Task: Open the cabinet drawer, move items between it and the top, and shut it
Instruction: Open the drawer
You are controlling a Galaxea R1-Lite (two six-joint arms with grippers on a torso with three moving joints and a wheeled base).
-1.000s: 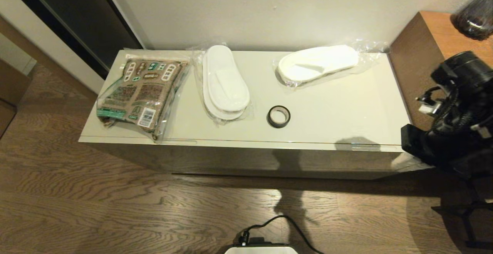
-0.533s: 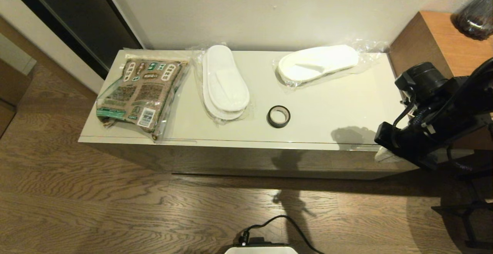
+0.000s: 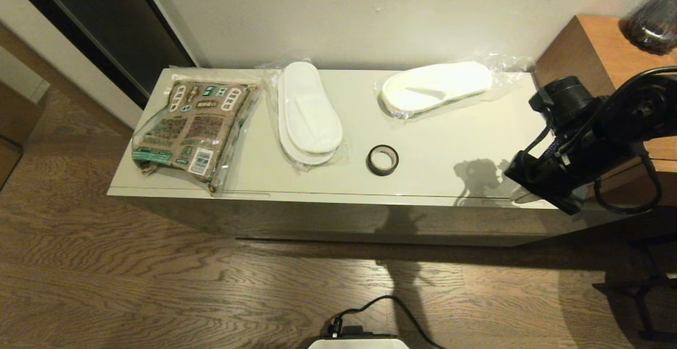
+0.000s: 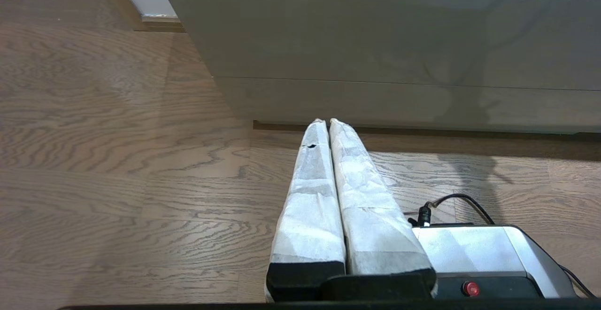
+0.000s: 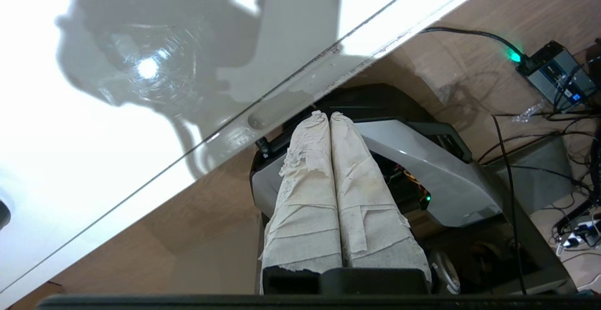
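Drawer (image 4: 399, 37) closed. Packet (image 3: 191, 127), both slipper pairs (image 3: 309, 113) (image 3: 436, 91) and tape roll (image 3: 382, 159) lie on the top (image 3: 465, 143). Right pincer (image 5: 330, 115) – clenched, empty – poised above the slot handle (image 5: 277, 112), apparently to hook it. Left pincer (image 4: 327, 122) clenched, parked low.

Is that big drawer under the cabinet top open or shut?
Shut. The cabinet drawer sits flush beneath the top, nothing pulled out, and its slot handle is untouched by the right gripper.

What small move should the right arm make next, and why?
Probably lower the shut right end effector toward the slot handle just in front of its tips. The drawer is closed, and all items lie on the top.
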